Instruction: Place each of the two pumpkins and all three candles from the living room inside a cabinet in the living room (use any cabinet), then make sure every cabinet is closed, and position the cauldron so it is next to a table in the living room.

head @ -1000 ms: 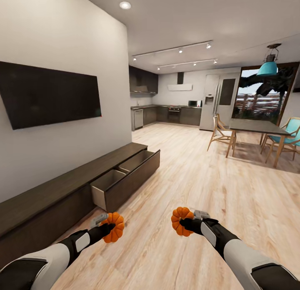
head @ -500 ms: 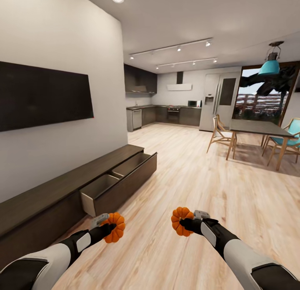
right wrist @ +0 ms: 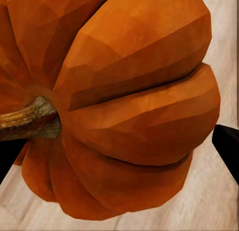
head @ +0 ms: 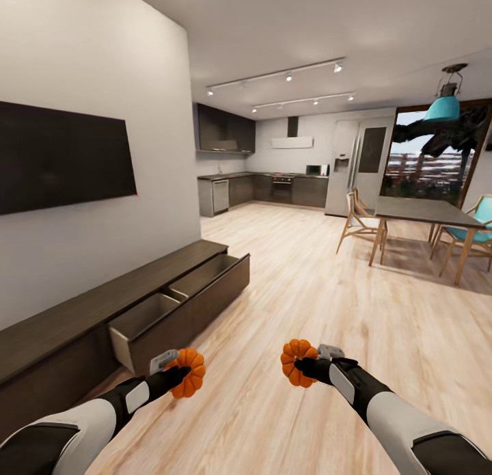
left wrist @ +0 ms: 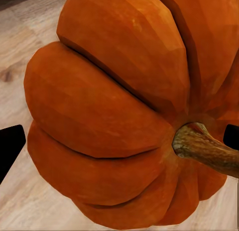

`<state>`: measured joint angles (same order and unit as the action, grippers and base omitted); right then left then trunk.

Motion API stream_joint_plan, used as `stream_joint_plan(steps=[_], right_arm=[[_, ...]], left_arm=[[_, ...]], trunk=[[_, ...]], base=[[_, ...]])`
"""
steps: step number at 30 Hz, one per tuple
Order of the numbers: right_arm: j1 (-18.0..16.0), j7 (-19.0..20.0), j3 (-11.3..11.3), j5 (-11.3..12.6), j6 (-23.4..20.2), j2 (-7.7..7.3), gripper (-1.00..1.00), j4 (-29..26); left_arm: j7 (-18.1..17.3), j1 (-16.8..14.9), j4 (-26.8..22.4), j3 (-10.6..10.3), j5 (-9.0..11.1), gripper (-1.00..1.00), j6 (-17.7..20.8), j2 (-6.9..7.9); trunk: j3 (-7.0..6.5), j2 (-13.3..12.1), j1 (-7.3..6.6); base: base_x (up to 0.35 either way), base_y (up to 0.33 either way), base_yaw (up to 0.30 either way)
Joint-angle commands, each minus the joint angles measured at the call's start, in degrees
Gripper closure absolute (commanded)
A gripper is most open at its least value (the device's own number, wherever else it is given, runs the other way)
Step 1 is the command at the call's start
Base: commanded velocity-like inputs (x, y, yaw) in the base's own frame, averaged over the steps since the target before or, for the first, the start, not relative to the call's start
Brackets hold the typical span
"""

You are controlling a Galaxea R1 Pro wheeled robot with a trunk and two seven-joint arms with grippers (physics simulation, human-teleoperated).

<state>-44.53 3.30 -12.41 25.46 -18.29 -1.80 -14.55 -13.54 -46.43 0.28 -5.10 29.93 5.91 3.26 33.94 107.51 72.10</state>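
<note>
While both arms extend over the wooden floor [head: 328,304], the left gripper [head: 179,376] clamps one pumpkin [head: 188,372] and the right gripper [head: 306,365] clamps the other pumpkin [head: 295,362]. Ahead on the left, the cabinet [head: 82,311] stands with one drawer [head: 178,311] pulled out. No writing or brand marks are legible.

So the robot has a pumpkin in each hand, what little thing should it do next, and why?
Probably roll a bit closer to the cabinet at its left. The left gripper and right gripper each hold a pumpkin above the floor, and the open drawer sits just beyond the left one, so closing in lets it drop them inside.
</note>
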Motion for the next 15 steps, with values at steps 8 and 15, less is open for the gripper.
stream_joint_plan(steps=[8,15], right_arm=[[-0.03,0.11,-0.16,0.2,-0.25,-0.04,1.0,-0.12],[-0.03,0.13,-0.16,0.2,-0.25,-0.04,1.0,-0.12]], left_arm=[[-0.34,-0.07,-0.01,-0.18,0.66,1.0,0.29,-0.01],[-0.34,-0.07,0.7,-0.18,0.65,1.0,0.31,-0.05]], trunk=[[0.06,0.03,0.02],[0.06,0.03,0.02]], base=[[0.285,-0.227,0.0],[0.303,-0.175,0.0]])
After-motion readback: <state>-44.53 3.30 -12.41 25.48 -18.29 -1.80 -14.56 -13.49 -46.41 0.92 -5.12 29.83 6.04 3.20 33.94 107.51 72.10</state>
